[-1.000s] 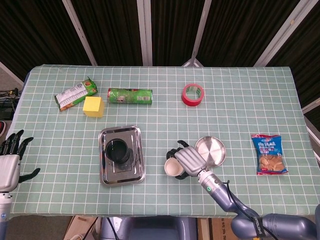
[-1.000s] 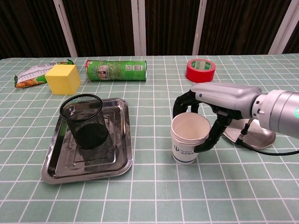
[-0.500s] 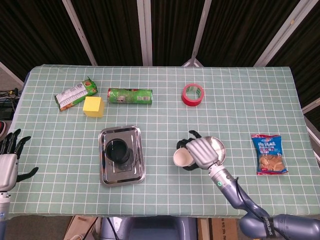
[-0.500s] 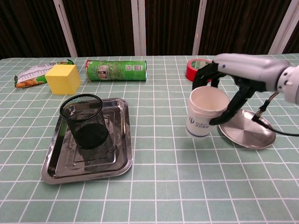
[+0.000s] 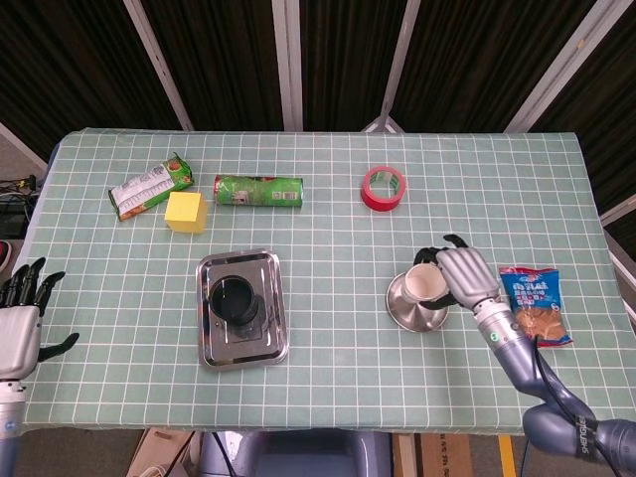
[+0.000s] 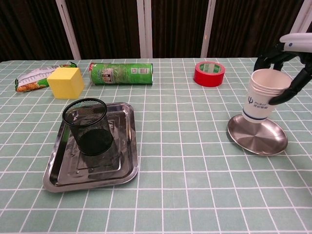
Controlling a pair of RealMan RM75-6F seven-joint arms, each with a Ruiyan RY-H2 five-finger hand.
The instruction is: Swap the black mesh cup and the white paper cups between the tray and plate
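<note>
While the left hand (image 5: 18, 323) idles with fingers spread, well left of the plate (image 6: 257, 136), the mesh cup (image 6: 88, 126) stands in the tray (image 6: 127, 146); right hand (image 5: 467, 277) wraps paper cups (image 6: 262, 94), fingers curled round them, over the plate's rear edge.

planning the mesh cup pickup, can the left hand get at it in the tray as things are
Probably yes: the left hand is open and holds nothing, and the black mesh cup stands upright in the tray with bare cloth between them.
</note>
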